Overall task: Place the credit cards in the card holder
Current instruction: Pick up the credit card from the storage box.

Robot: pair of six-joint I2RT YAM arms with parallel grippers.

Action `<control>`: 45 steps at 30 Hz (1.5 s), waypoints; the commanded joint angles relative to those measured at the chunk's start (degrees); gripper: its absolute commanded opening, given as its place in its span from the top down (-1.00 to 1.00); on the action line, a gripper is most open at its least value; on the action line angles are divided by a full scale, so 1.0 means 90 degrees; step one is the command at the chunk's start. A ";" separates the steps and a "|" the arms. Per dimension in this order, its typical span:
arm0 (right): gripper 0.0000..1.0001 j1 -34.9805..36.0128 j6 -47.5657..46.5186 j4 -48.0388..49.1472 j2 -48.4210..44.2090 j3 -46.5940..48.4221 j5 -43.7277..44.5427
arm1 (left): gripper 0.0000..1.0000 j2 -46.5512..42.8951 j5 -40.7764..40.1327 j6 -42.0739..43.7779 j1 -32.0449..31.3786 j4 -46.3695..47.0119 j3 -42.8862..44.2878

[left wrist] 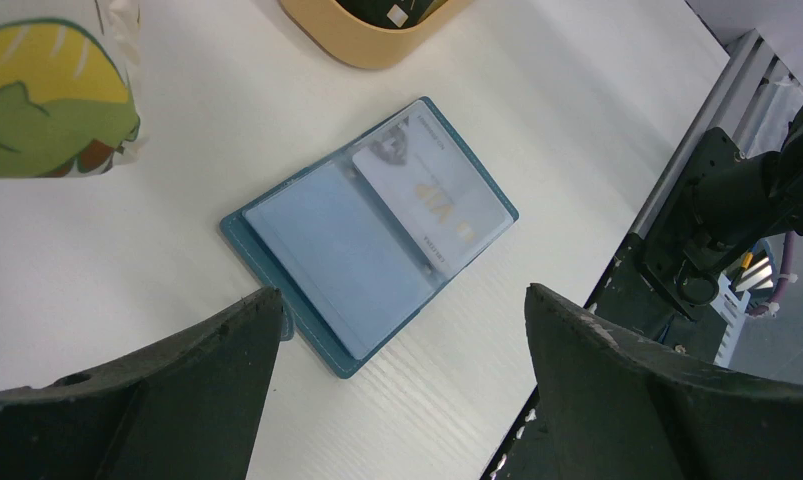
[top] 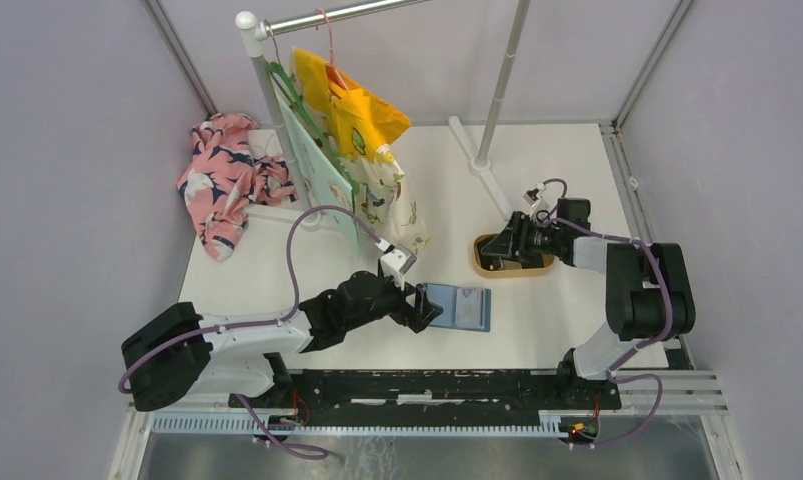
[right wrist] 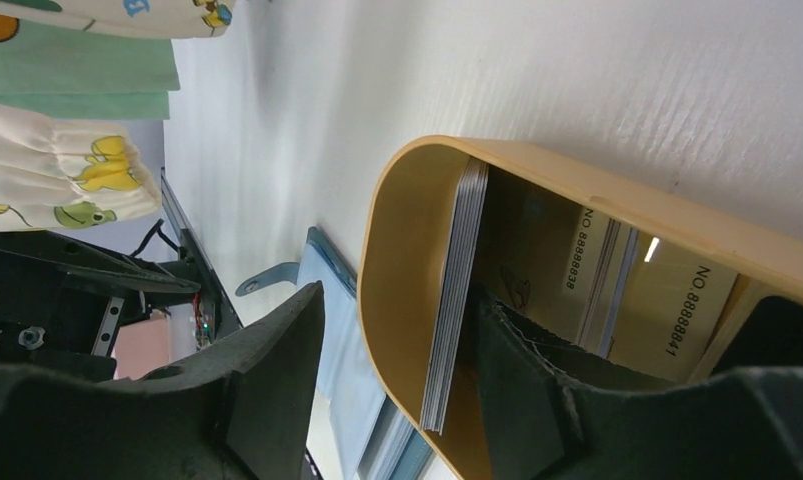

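1. Though heaped at the far-left back of the counter (top: pixel 577 180), of no use to the job: pink floral cloth (top: pixel 222 180), well apart from the work, beside more clothes (top: pixel 352 150) hung from the rail (top: pixel 347 12).
2. Next rightward, hovers at the near end of the card holder (left wrist: pixel 372 235) with the left pincer (left wrist: pixel 402 300) spread wide and gripping nothing. Probably poised there to pin the holder flat, one finger (left wrist: pixel 177 400) just beside the snap tab (left wrist: pixel 285 322).
3. Lies opened flat on the counter, sleeves upward, presumably so a card can slide in from the edge. Already carries one pale card (left wrist: pixel 437 190) behind the right-hand clear sleeve, the left-hand sleeve looking vacant.
4. Further right, holds the remaining credit cards (right wrist: pixel 457 290) inside the tan tray (right wrist: pixel 617 215): several on edge against the inner wall, others flat with printed numbers up.
5. Straddles that wall with the right pincer (right wrist: pixel 397 330) partly open, one finger outside the tray, the other inside behind the upright cards. Nothing visibly clamped yet. Reads as a pinch set up on the edge-standing cards, since flat ones offer little purchase.
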 commanded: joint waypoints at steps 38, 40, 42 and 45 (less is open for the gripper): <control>-0.02 -0.0536 -0.0852 -0.0971 -0.0011 0.0508 -0.0123 | -0.89 -0.0174 0.0040 -0.0211 0.0021 0.0240 0.0069; 0.00 -0.0561 -0.0863 -0.0966 0.0003 0.0498 -0.0080 | -0.89 -0.0203 0.0038 -0.0211 0.0023 0.0231 0.0053; 0.07 -0.0592 -0.0855 -0.0965 0.0008 0.0488 -0.0057 | -0.89 -0.0233 0.0031 -0.0211 0.0020 0.0219 0.0039; 0.15 -0.0659 -0.0884 -0.0977 -0.0010 0.0493 -0.0025 | -0.89 -0.0281 0.0005 -0.0212 0.0018 0.0196 0.0013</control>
